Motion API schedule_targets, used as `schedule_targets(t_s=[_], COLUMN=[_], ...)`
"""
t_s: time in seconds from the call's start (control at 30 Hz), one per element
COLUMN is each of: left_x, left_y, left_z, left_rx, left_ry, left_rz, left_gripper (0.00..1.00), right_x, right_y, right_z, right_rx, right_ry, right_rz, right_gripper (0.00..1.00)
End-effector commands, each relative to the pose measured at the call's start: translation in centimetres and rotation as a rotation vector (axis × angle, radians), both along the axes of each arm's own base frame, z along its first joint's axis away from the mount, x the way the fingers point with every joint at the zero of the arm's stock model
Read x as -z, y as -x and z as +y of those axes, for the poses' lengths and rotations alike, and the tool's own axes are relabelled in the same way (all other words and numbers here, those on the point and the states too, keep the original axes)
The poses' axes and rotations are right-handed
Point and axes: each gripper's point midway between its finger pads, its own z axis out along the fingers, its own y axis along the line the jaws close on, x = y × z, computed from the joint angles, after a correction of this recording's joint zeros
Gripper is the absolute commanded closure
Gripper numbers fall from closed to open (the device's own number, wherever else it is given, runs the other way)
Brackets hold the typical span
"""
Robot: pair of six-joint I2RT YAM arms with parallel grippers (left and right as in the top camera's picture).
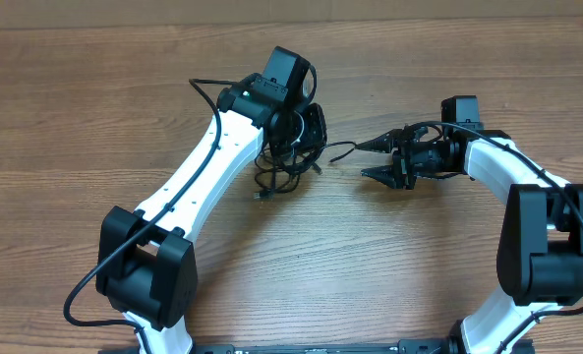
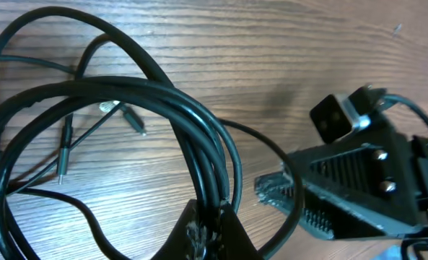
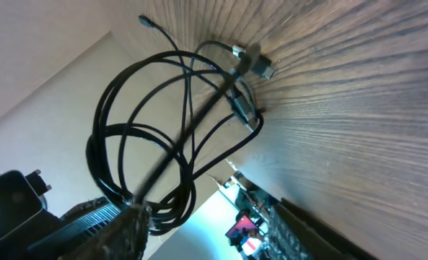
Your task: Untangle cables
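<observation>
Up close, our left pincer [image 2: 212, 224] pinches the cables [image 2: 215, 170] in a bunch, loops sagging onto the counter [image 1: 350, 256]. Right pincer [image 1: 373, 160] gapes beside one stray strand. Light, limp, slippery cords, we reckon; better take hold near a silver-tipped plug [image 2: 63, 152].

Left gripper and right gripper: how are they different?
The left gripper is shut on the cables; the right gripper is open, with its fingers spread. The left gripper sits over the cables; the right gripper is beside them. Both are black two-finger grippers.
</observation>
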Motion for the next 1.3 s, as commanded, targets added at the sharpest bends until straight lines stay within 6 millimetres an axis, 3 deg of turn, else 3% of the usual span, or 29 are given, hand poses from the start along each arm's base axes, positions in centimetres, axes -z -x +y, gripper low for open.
schedule_targets(t_s=[0.0,0.13,0.3,0.43,0.57,0.87,1.03,1.13,1.27], left_x=[0.0,0.3,0.4,0.3,-0.2,-0.4,-0.9,-1.0,-1.5], left_y=[0.1,0.3,0.2,-0.1,-0.3,-1.2,-1.9,-2.2,-2.5], left_z=[0.2,0.3,0.2,-0.2,-0.9,-0.8,-1.2,-1.3,-1.5], left_rx=[0.052,0.056,0.039,0.017,0.021,-0.109,-0.111,-0.091,0.064], left_ry=[-0.033,-0.038,-0.03,-0.008,0.034,0.053,0.079,0.079,0.069], left_rz=[-0.037,-0.031,-0.023,-0.026,-0.033,-0.008,-0.038,-0.062,-0.165], left_gripper=[0.96,0.96,0.96,0.96,0.96,0.96,0.96,0.96,0.96], right_x=[0.5,0.9,1.0,1.0,1.0,-1.8,-2.1,-2.5,-3.3], right_y=[-0.3,-0.3,0.3,0.6,0.9,1.6,2.0,2.3,2.9], right_z=[-0.2,-0.4,0.0,0.6,1.2,2.5,3.7,5.0,6.1], right_rx=[0.01,0.017,0.003,-0.014,-0.03,-0.086,-0.122,-0.189,-0.281], right_ry=[0.026,0.052,0.053,0.053,0.052,-0.121,-0.125,-0.132,-0.17], right_rz=[0.001,0.005,0.033,0.034,0.034,0.018,-0.004,-0.108,-0.275], right_gripper=[0.45,0.39,0.4,0.62,0.96,0.96,0.96,0.96,0.96])
